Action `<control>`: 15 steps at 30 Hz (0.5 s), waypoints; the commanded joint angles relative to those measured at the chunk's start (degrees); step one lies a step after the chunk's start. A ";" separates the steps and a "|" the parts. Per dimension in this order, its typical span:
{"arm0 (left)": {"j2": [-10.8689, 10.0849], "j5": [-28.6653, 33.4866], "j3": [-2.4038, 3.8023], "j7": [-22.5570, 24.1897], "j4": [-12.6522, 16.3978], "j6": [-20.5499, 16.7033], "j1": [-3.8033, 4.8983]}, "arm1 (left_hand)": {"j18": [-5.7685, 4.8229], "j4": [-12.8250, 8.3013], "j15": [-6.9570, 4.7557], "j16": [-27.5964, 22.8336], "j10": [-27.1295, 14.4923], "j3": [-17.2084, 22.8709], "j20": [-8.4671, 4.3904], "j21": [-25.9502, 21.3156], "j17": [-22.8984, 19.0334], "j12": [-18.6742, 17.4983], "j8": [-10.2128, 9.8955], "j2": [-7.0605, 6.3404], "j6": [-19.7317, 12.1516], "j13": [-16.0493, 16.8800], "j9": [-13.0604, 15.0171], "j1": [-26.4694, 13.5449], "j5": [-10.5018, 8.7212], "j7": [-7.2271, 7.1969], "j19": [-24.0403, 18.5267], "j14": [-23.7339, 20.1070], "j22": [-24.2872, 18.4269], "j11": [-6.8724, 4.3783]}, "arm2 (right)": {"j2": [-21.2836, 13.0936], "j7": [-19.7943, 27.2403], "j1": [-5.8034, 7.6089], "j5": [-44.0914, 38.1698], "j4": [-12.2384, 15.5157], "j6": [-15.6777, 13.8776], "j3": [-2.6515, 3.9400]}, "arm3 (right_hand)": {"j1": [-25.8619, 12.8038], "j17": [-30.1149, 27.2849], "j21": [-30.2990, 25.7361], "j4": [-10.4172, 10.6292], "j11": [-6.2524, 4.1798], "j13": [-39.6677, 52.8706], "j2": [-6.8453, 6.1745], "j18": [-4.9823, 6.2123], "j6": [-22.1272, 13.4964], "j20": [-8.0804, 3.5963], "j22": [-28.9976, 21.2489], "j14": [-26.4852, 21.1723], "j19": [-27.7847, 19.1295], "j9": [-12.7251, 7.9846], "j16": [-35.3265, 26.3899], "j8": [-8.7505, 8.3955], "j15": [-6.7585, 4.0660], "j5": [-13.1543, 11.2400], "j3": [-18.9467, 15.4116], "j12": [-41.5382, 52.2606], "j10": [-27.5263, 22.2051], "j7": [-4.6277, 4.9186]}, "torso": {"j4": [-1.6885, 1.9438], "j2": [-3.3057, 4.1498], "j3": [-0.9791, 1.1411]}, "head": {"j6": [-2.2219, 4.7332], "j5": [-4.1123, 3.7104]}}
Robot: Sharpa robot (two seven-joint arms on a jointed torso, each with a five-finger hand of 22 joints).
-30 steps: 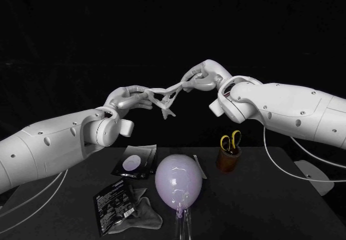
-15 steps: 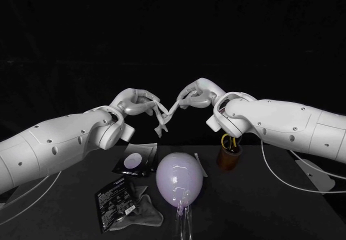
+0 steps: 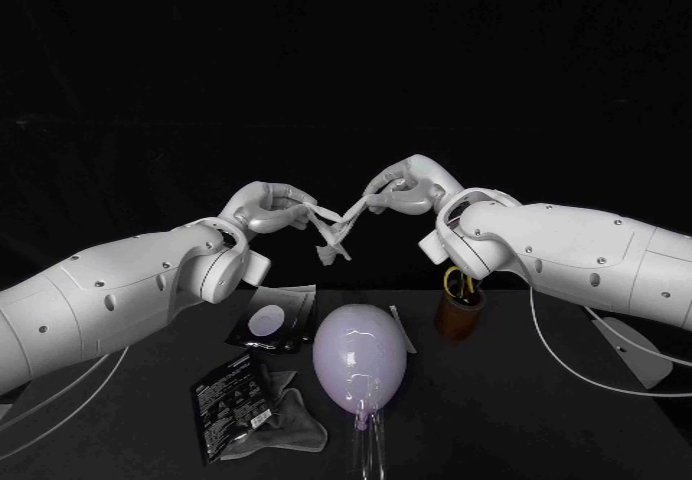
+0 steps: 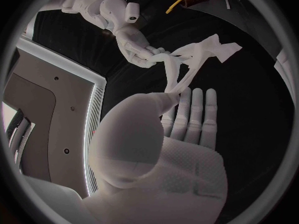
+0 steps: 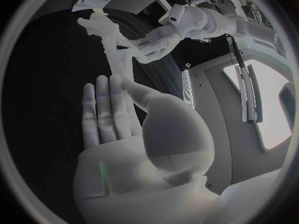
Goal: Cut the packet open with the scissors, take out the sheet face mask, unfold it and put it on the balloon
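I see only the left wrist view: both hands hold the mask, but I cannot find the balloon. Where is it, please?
Observer: In the head view the balloon lies on the table, lower in the picture than the sheet mask, which the left hand and the right hand hold up in the air.
Operator: Is something lying close to the balloon?
Observer: Yes, a dark packet lies flat on its left side, toward the table's front.
Operator: And on the other side?
Observer: A brown cup with the scissors stands to its right, apart from it.
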 commanded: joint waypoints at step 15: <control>1.00 20.79 -0.05 7.53 -1.76 3.35 -0.96 | 3.79 1.87 0.84 -21.24 2.84 2.37 3.37 -17.98 -11.78 -11.06 6.50 0.95 -3.88 -2.71 7.40 0.43 0.00 4.94 7.48 10.80 -14.74 1.19 | 0.68 1.62 2.53 4.58 -4.14 -0.10 0.77 | 0.79 0.07 0.35 0.15 -0.16 0.08 0.15 0.57 0.11 -0.05 0.16 0.13 -0.30 0.71 -0.46 0.10 0.08 0.19 0.23 -0.45 -0.22 0.01 | -0.06 -0.07 -0.02 | -0.05 -0.32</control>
